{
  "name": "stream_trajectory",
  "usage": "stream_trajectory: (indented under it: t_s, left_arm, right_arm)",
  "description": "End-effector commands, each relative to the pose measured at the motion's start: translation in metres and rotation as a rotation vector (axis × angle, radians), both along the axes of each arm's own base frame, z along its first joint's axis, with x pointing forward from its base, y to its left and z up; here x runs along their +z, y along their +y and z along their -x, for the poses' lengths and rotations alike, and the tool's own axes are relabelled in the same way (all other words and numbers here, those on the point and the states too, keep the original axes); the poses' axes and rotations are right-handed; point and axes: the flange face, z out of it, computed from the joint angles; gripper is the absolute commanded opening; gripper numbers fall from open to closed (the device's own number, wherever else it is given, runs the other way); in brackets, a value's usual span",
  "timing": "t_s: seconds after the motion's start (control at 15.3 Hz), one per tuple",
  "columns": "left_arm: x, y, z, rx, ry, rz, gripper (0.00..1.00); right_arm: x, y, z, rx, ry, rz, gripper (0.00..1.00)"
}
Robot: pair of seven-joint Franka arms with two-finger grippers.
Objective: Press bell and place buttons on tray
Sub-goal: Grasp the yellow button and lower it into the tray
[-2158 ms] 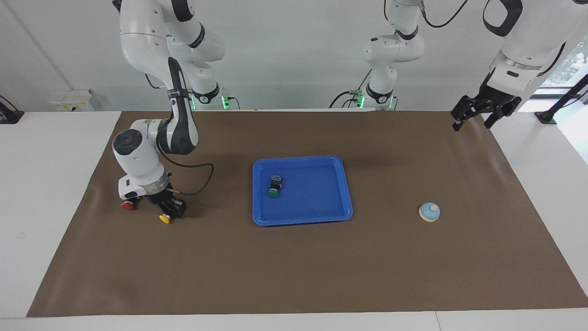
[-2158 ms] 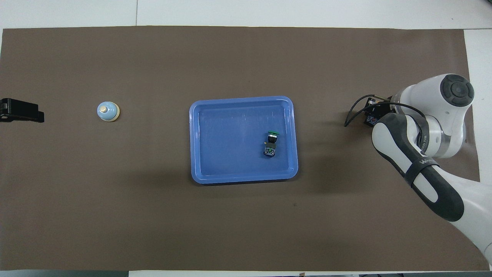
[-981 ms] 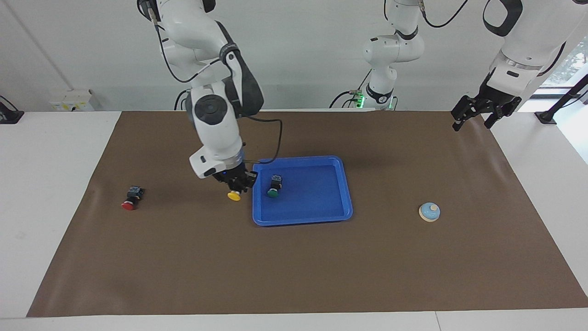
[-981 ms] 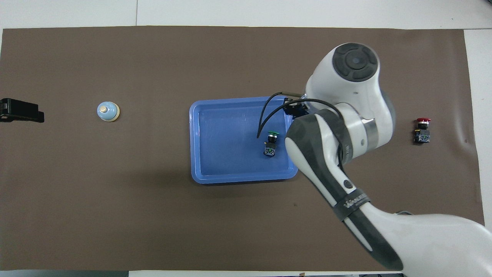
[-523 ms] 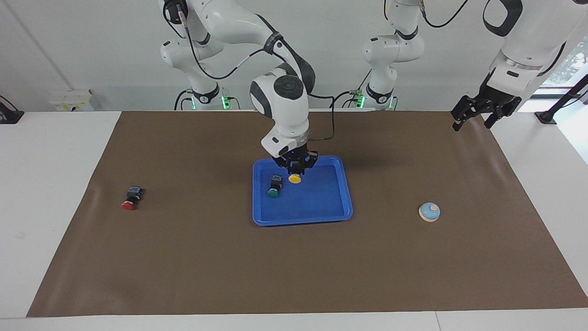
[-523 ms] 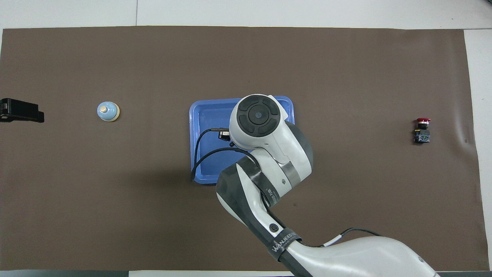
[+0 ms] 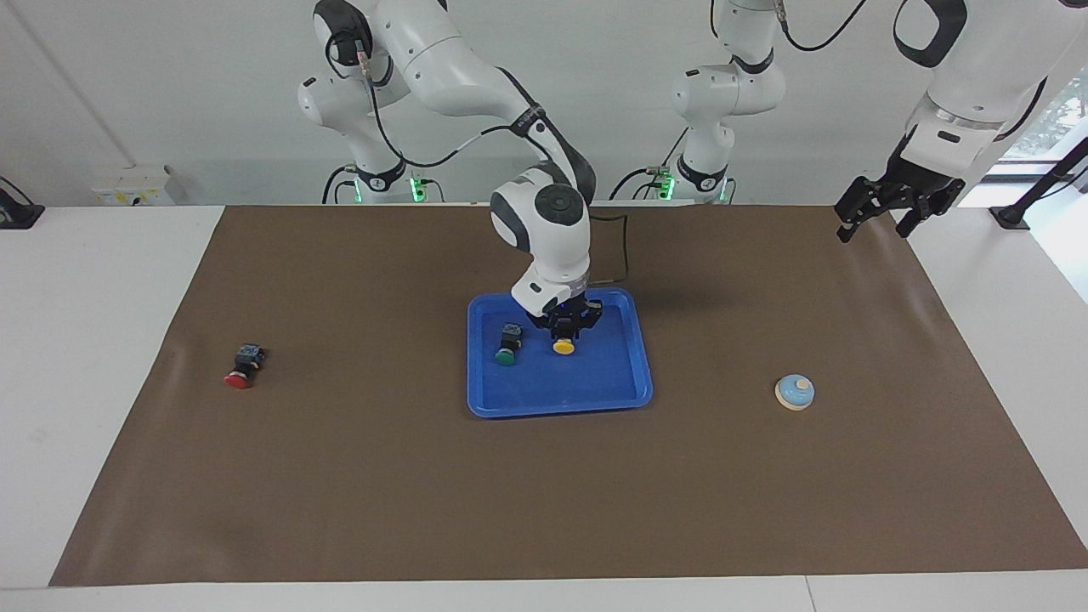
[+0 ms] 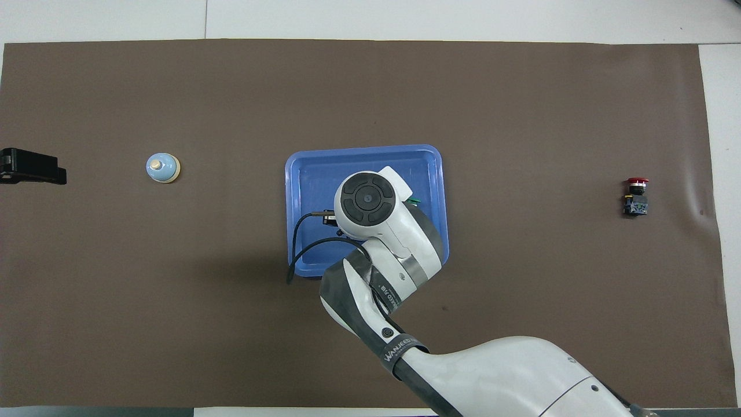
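The blue tray point(image 7: 612, 395) point(image 8: 301, 174) lies mid-table. My right gripper point(image 7: 566, 327) is low inside it, shut on the yellow button point(image 7: 563, 346), whose cap points away from the robots. The green button point(image 7: 507, 346) lies in the tray beside it, toward the right arm's end; overhead, only a green sliver point(image 8: 413, 201) shows past the arm. The red button point(image 7: 241, 370) point(image 8: 635, 194) lies on the mat toward the right arm's end. The pale blue bell point(image 7: 796, 392) point(image 8: 162, 168) sits toward the left arm's end. My left gripper point(image 7: 884, 217) point(image 8: 32, 167) waits open over the mat's edge.
A brown mat point(image 7: 544, 493) covers the table, with white tabletop point(image 7: 102, 340) around it. The right arm's white body point(image 8: 376, 243) hides much of the tray from above. A black cable point(image 8: 298, 255) loops from its wrist over the tray's rim.
My right gripper carried the yellow button from beside the red button over to the tray and has come lower inside it. The left arm has not moved.
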Motion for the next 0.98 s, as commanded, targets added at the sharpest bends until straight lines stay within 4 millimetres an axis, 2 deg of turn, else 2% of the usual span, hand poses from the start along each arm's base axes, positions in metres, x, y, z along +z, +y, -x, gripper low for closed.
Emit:
stream_trajectory:
  t_s: [0.0,0.26,0.33,0.39,0.59,0.78,0.85,0.92]
  left_arm:
    - [0.0,0.0,0.003,-0.005,0.001,-0.014,1.0]
    - [0.0,0.0,0.003,-0.005,-0.001,-0.014,1.0]
    - [0.0,0.0,0.003,-0.005,-0.001,-0.014,1.0]
    - [0.0,0.0,0.003,-0.005,-0.001,-0.014,1.0]
    - [0.0,0.0,0.003,-0.005,-0.001,-0.014,1.0]
    - [0.0,0.001,0.003,-0.004,0.001,-0.014,1.0]
    - [0.0,0.0,0.003,-0.005,0.001,-0.014,1.0]
    - [0.0,0.001,0.003,-0.004,-0.001,-0.014,1.0]
  right_arm:
    - [-0.004,-0.015,0.004,-0.006,-0.017,-0.016,0.0]
    - [-0.01,-0.018,0.008,-0.02,-0.031,-0.027,0.0]
    - [-0.009,-0.017,0.008,-0.022,-0.032,-0.029,0.35]
    - [-0.008,-0.016,0.008,-0.029,-0.029,-0.029,0.99]
    - [0.002,-0.013,0.004,-0.067,-0.016,-0.024,1.0]
    - [0.036,-0.014,-0.011,-0.087,0.022,0.001,1.0]
    - [0.053,-0.024,-0.02,-0.107,0.026,0.002,1.0]
    - [0.074,-0.045,-0.031,-0.14,0.026,-0.002,1.0]
